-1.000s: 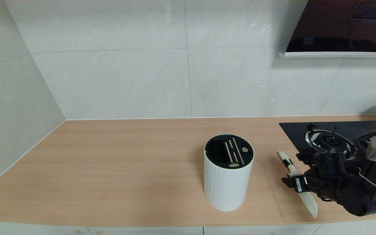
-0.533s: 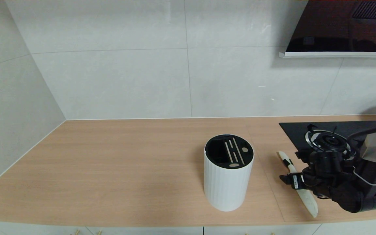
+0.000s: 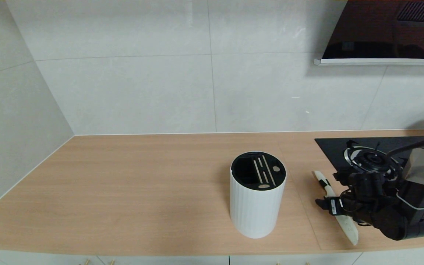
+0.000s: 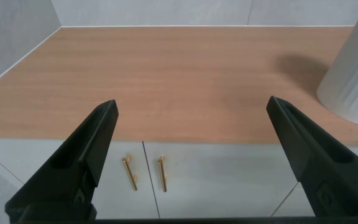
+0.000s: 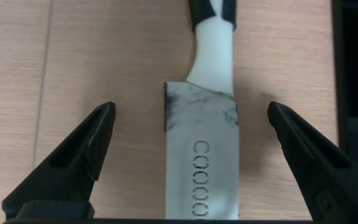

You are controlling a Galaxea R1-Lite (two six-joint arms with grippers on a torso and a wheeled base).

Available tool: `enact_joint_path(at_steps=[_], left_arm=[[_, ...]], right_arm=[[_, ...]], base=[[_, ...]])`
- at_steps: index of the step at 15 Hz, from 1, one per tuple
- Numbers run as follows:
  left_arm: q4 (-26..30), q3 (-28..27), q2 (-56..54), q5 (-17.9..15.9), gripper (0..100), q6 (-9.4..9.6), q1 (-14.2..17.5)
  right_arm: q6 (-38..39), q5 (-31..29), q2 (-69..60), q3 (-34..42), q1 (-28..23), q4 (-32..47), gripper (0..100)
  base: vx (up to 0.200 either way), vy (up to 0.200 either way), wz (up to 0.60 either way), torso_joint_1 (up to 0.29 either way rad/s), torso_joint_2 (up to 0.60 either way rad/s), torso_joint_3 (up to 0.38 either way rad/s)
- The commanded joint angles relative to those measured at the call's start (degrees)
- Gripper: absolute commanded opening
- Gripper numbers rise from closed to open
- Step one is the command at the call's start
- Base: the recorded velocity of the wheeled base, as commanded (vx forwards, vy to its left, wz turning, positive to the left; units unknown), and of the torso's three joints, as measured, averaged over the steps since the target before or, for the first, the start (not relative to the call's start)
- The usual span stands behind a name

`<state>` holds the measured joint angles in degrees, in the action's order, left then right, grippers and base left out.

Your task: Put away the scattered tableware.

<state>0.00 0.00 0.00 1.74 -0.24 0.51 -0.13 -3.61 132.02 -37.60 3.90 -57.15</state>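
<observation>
The right arm is seen low over the right end of the counter [image 3: 142, 191], with its wrist bent down. The right gripper [image 3: 331, 189] is held above the knife [image 3: 347, 226]. In the right wrist view, the right gripper [image 5: 188, 124] is spread wide. One finger [image 5: 86, 162] is set to each side of the knife [image 5: 204, 143], clear of it. The blade's heel, where it meets the handle, is seen between the fingers. No contact with the knife can be made out.

The left gripper [image 4: 191, 124] is parted as well and holds nothing. It is held in front of the counter's near edge, above the cupboard handles [image 4: 129, 173], with the holder [image 4: 353, 74] off to one side.

The knife lies flat on the counter, between the holder [image 3: 257, 198] and the hob [image 3: 366, 158]. Its handle is turned toward the wall and its blade toward the near edge. The holder stands upright to the knife's left, apart from it, with its black slotted top open.

Against the frame a second ago, the right gripper is found shifted slightly toward the holder. The bulk of the arm behind it is drawn a little back from the near edge. The knife and holder are found where they were.
</observation>
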Motion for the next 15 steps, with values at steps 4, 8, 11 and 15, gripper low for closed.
enact_joint_path(at_steps=[4,8,11,15], left_arm=[[0.0,0.0,0.0,0.0,100,-0.02,0.0],[0.0,0.0,0.0,0.0,100,-0.02,0.0],[0.0,0.0,0.0,0.0,100,-0.02,0.0],[0.0,0.0,0.0,0.0,100,0.24,0.0]], right_arm=[[0.0,0.0,1.6,-0.7,-0.2,0.0,0],[0.0,0.0,2.2,-1.3,-0.2,0.0,0],[0.0,-0.2,2.1,-1.3,-0.2,-0.1,0],[1.4,-0.4,-3.8,-0.7,-0.2,0.9,0]], base=[[0.000,0.000,0.00,0.000,0.00,0.000],[0.000,0.000,0.00,0.000,0.00,0.000],[0.000,0.000,0.00,0.000,0.00,0.000],[0.000,0.000,0.00,0.000,0.00,0.000]])
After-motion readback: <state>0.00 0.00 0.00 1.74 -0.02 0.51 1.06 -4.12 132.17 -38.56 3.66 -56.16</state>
